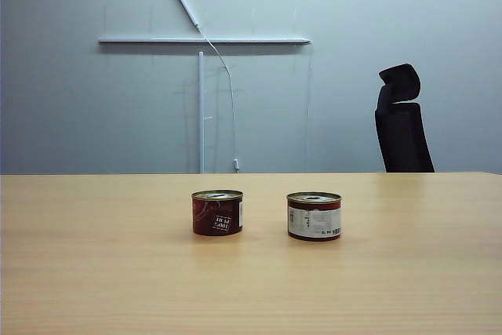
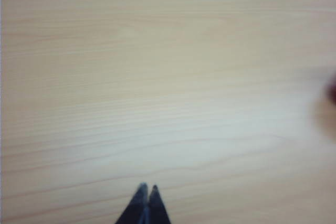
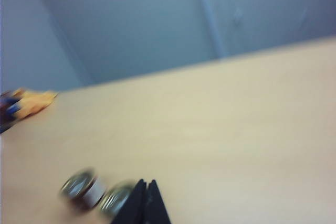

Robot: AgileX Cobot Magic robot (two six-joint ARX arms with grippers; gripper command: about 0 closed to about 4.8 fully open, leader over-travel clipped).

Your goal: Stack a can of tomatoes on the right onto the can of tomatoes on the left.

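Note:
Two short tomato cans stand upright on the wooden table [image 1: 251, 288], a small gap between them. The left can [image 1: 217, 212] has a dark red label; the right can [image 1: 314, 216] has a white and red one. Neither arm shows in the exterior view. In the right wrist view my right gripper [image 3: 146, 183] is shut and empty. Both cans appear there blurred, one can [image 3: 81, 187] farther off and the other can [image 3: 116, 199] just beside the fingertips. Which is which I cannot tell. My left gripper [image 2: 148, 187] is shut over bare tabletop, with nothing in it.
A black office chair [image 1: 401, 119] stands behind the table at the right, against a grey wall. A blurred orange and blue object [image 3: 26, 103] lies at the table's far edge in the right wrist view. A dark blur [image 2: 332, 93] sits at the left wrist view's edge.

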